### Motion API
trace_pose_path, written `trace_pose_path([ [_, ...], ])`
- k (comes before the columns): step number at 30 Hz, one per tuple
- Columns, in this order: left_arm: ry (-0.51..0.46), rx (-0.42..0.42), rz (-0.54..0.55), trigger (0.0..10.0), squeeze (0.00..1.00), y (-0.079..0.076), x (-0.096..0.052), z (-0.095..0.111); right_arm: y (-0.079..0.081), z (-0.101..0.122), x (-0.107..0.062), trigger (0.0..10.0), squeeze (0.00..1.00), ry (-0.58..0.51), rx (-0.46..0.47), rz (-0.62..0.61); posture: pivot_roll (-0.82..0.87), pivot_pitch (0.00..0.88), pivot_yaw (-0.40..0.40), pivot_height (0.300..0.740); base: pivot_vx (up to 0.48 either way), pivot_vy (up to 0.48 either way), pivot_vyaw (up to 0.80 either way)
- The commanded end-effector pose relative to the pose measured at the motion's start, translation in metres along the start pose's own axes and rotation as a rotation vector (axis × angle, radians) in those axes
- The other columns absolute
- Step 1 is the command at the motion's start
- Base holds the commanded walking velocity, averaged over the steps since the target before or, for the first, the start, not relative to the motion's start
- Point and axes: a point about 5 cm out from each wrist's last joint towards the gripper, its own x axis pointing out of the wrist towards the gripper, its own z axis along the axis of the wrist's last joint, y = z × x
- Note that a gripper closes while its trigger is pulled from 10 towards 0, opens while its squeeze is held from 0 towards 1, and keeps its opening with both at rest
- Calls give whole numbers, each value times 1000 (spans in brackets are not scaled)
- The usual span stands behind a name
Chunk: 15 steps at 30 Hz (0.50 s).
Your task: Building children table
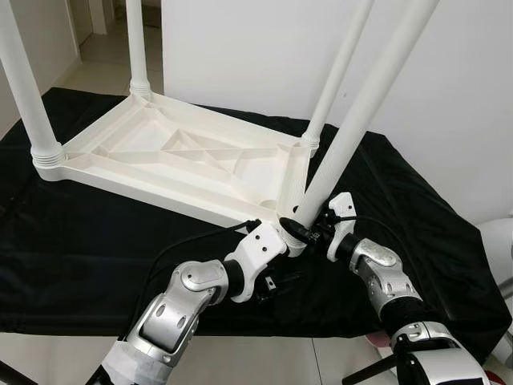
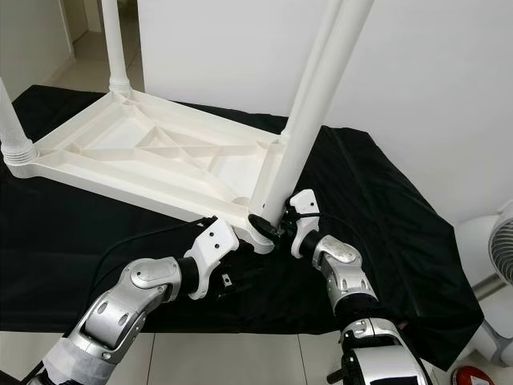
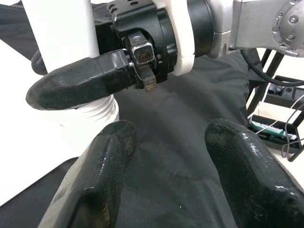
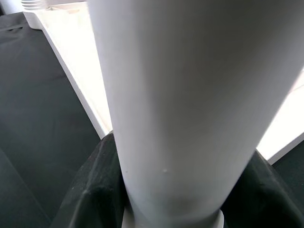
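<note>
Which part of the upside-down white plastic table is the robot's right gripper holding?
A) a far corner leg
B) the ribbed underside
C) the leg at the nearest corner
C: the right gripper clasps the base of the white tubular leg at the nearest corner.

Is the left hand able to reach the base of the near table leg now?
Probably yes: the left hand, open, sits right beside the near leg base, with bare black cloth between; the right hand already grips that spot.

You see the upturned tabletop on the cloth, its legs up; at its near corner, the right gripper clasps the nearest leg, the left gripper beside it.
</note>
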Motion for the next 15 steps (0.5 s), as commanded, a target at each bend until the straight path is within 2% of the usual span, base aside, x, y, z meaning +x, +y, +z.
trace_pose_path([
  [1,0,0,34,10000,0,-1,3,2,0,-11,-5,10000,0,56,21,-100,24,0,-154,740,0,0,0],
  [2,0,0,34,10000,0,-1,3,2,0,-11,-5,10000,0,56,21,-100,24,0,-154,740,0,0,0],
  [4,0,-2,34,10000,0,-1,3,1,-1,-10,-4,10000,0,58,36,-198,21,0,-153,740,0,0,0],
  [6,1,-5,27,10000,0,-2,4,1,7,-7,-1,10000,0,42,48,-284,17,0,-152,740,0,0,0],
  [12,1,-7,24,10000,0,-3,4,1,12,-6,0,10000,0,44,83,-406,15,0,-152,740,0,0,0],
  [14,1,-7,24,10000,0,-3,4,1,12,-6,0,10000,0,44,83,-406,15,0,-152,740,0,0,0],
  [15,1,-7,22,10000,0,-4,4,1,15,-7,1,10000,0,54,112,-474,13,0,-154,740,0,0,0],
])
